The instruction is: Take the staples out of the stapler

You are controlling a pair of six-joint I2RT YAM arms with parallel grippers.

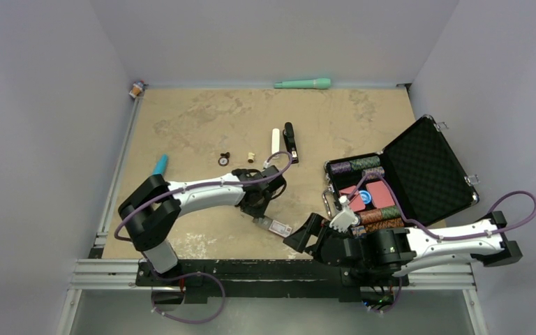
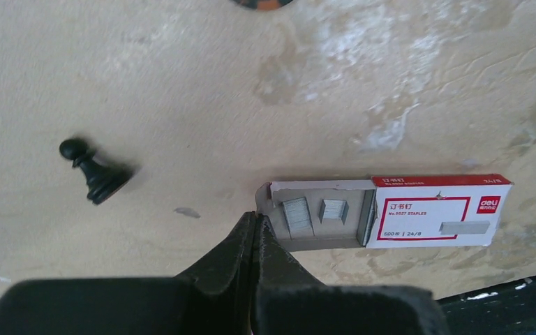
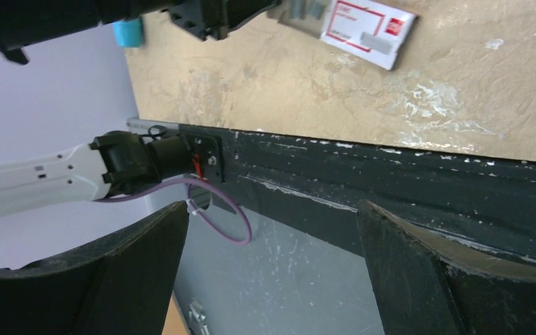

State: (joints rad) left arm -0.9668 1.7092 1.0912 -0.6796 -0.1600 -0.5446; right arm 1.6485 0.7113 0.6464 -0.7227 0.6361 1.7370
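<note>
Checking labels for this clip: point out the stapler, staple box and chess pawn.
stapler (image 1: 291, 142), top view, middle of body.
staple box (image 2: 433, 213), left wrist view, printed sleeve.
chess pawn (image 2: 94, 173), left wrist view, its body.

Two hands: left hand (image 2: 253, 220) and right hand (image 3: 272, 209). One stapler (image 1: 290, 139) at upper centre, with one white stick (image 1: 276, 139) beside it. One pawn (image 2: 94, 171), one cork-like bit (image 1: 251, 157), and one blue piece (image 1: 159, 165) at left. One green tube (image 1: 303, 84) at top. One small item (image 1: 137, 88) in the upper left corner. One box (image 2: 433, 213) holding two staple strips (image 2: 297, 215). One open case (image 1: 426, 164) at right.
</note>
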